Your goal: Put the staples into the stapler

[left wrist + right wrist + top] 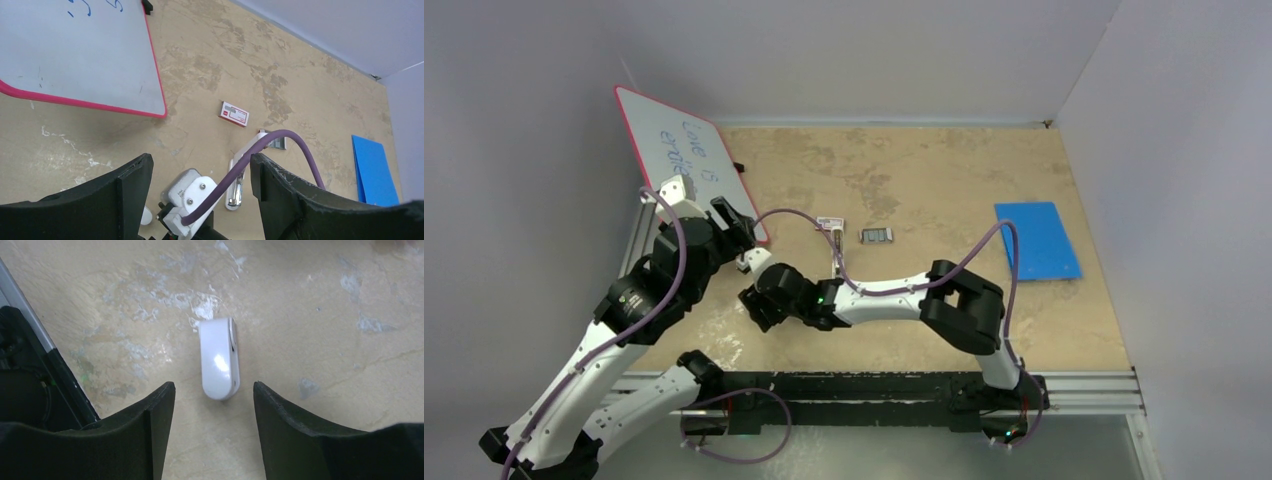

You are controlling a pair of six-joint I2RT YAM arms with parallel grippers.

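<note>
The staples are a small dark grey ribbed block lying mid-table; in the left wrist view a purple cable partly hides them. A white stapler bar with a metal channel lies just left of them and also shows in the left wrist view. A second white rounded stapler part lies on the table just ahead of my right gripper, which is open and empty. My right gripper sits low at the near left. My left gripper is open and empty, above the right wrist.
A red-and-white little box lies left of the staples and shows in the left wrist view. A pink-edged whiteboard leans at the far left. A blue sheet lies at the right. A metal rail runs along the table's left edge.
</note>
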